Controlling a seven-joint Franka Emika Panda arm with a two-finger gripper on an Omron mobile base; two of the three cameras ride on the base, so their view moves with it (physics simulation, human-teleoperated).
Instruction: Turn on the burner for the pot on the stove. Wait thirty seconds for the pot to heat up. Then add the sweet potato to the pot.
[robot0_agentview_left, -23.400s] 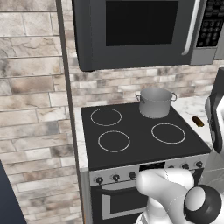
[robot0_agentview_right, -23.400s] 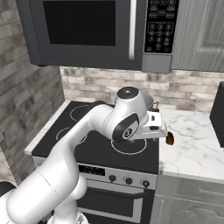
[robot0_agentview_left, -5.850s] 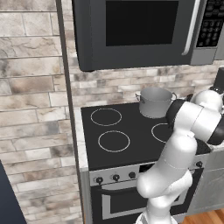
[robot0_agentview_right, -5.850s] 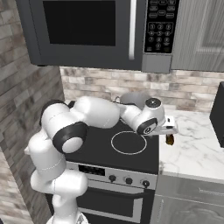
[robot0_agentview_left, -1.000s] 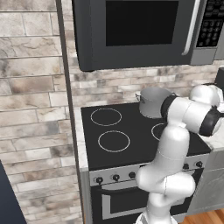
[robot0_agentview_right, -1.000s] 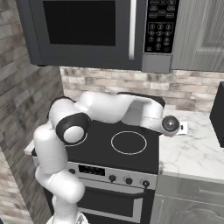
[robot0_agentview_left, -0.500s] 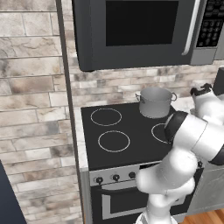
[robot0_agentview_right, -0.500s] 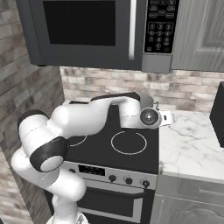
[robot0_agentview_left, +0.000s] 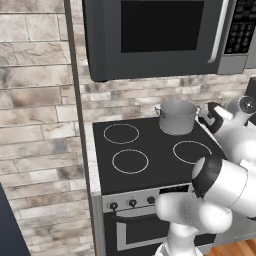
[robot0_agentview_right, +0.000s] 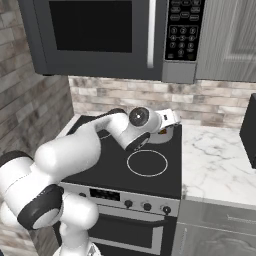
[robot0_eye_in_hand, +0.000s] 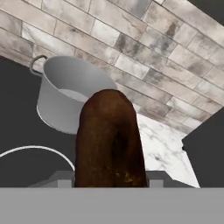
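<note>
- In the hand view I saw the sweet potato (robot0_eye_in_hand: 109, 140) standing up between the jaws at the bottom centre of the frame; the jaws were clamped on it.
- The pot (robot0_eye_in_hand: 70, 98) sat in the upper left of that view, behind the sweet potato, open and with a loop handle showing on its left rim.
- In the left base view the pot (robot0_agentview_left: 176, 117) stood at the back right of the stove (robot0_agentview_left: 145, 150), centre right of the frame, against the brick wall.
- The gripper (robot0_agentview_left: 212, 114) was at the right of that frame, just beside the pot's right side and raised off the black glass.
- In the right base view the gripper (robot0_agentview_right: 170, 120) was at centre frame, above the back of the stove (robot0_agentview_right: 150, 180); the arm hid most of the pot.
- A marble tabletop (robot0_agentview_right: 220, 165) lay at the right of that frame.
- A microwave (robot0_agentview_left: 165, 35) hung across the top of the left base view.
</note>
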